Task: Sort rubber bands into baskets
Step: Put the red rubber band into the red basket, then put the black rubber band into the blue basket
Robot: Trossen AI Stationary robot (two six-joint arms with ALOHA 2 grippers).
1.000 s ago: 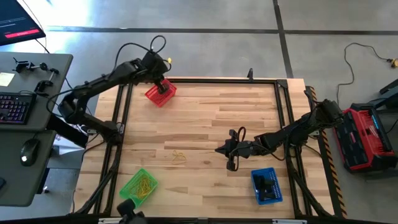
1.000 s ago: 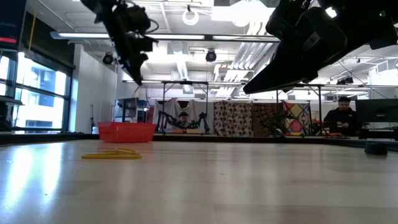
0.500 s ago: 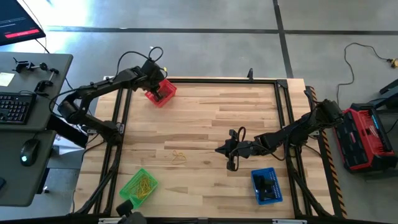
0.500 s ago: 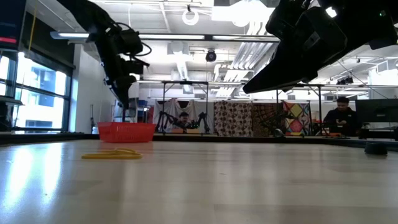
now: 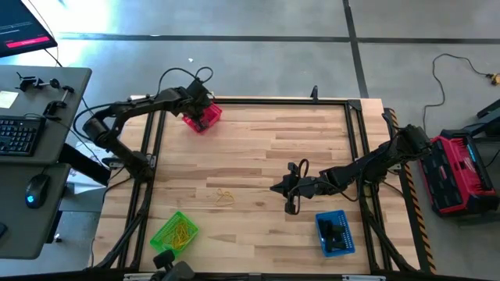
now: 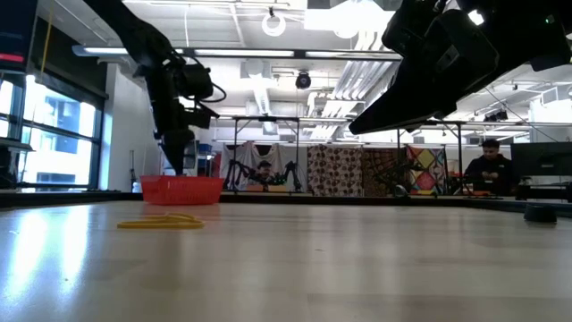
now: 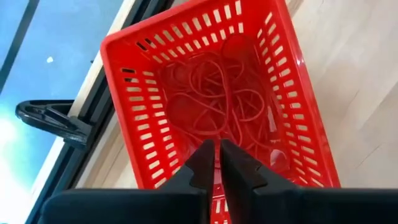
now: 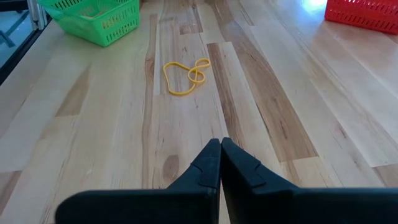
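The red basket (image 5: 205, 119) stands at the table's far left corner, with several reddish-orange bands (image 7: 217, 93) lying inside. My left gripper (image 7: 216, 152) hangs over it, fingers pointing down and shut to a thin slit; in the low view (image 6: 176, 165) its tips are just above the basket's rim (image 6: 181, 182). No band shows between the tips. A twisted yellow band lies on the bare wood at mid-table. My right gripper (image 5: 275, 188) is shut and empty to the right of it, above the wood (image 8: 220, 149). The green basket (image 5: 175, 232) holds yellow bands; the blue basket (image 5: 334, 234) holds chunky black objects. My left gripper: nothing is pinched between its fingertips, but I cannot tell whether they touch the basket.
Black frame rails run along the table's edges. A desk with a keyboard (image 5: 19, 134) stands to the left, and a red and black machine (image 5: 457, 172) to the right. A person (image 6: 490, 165) sits in the room behind. Bare wood lies across the table's middle and far right.
My left gripper has come down toward the red basket, from well above it to just over its rim. The right arm has kept still.
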